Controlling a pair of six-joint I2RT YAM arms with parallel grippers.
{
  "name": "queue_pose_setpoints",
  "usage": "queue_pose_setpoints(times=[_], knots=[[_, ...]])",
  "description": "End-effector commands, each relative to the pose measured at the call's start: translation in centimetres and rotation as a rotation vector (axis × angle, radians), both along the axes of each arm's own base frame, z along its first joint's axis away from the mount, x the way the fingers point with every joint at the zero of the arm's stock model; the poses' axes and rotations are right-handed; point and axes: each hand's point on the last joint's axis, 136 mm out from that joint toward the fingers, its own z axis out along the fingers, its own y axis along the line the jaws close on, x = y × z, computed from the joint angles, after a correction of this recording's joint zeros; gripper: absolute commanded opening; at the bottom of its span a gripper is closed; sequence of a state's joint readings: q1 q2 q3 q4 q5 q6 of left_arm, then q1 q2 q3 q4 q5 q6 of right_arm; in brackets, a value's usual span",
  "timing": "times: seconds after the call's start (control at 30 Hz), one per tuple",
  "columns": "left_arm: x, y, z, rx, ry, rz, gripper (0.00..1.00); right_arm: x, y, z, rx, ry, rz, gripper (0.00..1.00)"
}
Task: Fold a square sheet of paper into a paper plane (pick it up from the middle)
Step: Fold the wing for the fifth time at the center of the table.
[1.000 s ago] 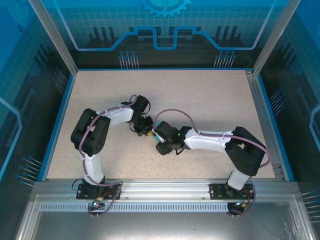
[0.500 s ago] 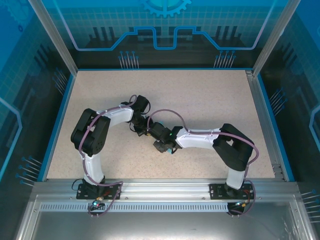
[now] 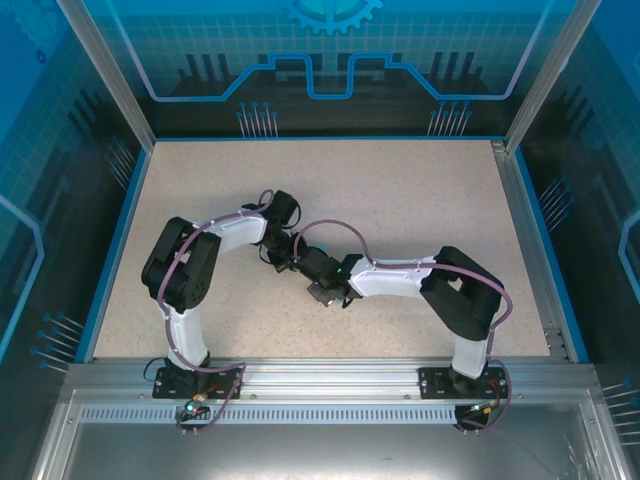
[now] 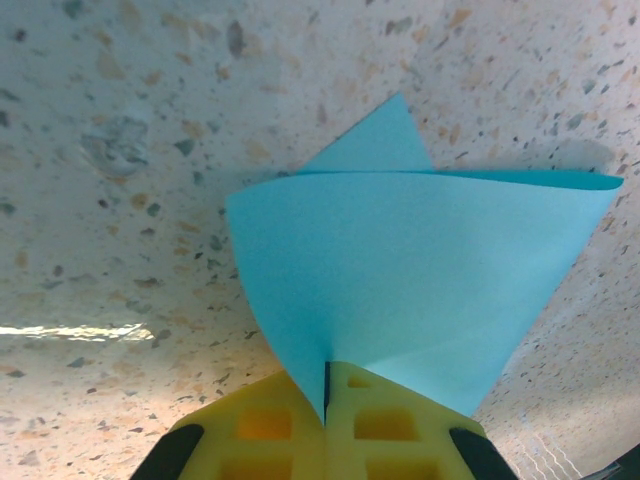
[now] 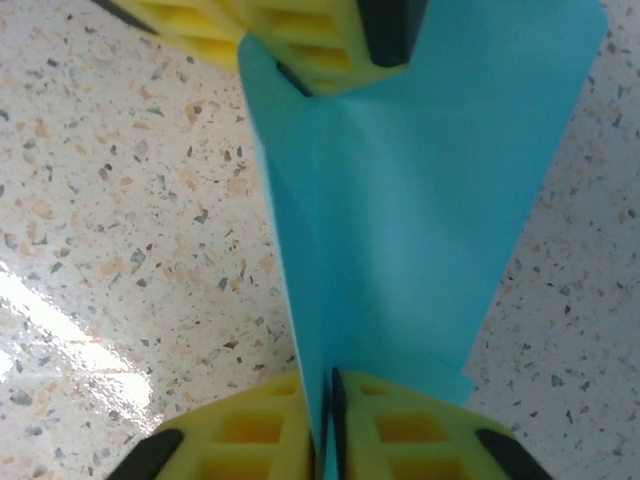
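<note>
The sheet of paper (image 4: 420, 270) is light blue and folded, with a crease running between its layers. It hangs just above the speckled table. My left gripper (image 4: 327, 375) is shut on one end of it, the yellow pads pressed together on the fold. My right gripper (image 5: 328, 385) is shut on the opposite end of the paper (image 5: 420, 200), with the creased edge pinched between its pads. The left gripper's yellow fingers (image 5: 310, 40) show at the top of the right wrist view, holding the far end. In the top view both grippers meet near the table's middle, left (image 3: 283, 260) and right (image 3: 305, 270).
The speckled tabletop (image 3: 400, 190) is bordered by a blue rim and aluminium frame posts (image 3: 110, 80). Both arm bases sit at the near edge. A purple cable (image 3: 335, 228) loops above the right wrist.
The right arm has shifted slightly and turned its gripper, and its jaws have closed onto the paper. The left arm has stayed still.
</note>
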State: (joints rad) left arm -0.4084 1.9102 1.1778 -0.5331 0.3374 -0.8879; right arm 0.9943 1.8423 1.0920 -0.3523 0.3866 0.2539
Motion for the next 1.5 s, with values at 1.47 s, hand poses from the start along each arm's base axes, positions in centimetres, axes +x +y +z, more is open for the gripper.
queue_pose_setpoints(times=[1.47], knots=[[1.0, -1.0, 5.6, -0.09, -0.191, -0.004, 0.33, -0.2, -3.4, -1.0, 0.788, 0.501, -0.21, 0.08]])
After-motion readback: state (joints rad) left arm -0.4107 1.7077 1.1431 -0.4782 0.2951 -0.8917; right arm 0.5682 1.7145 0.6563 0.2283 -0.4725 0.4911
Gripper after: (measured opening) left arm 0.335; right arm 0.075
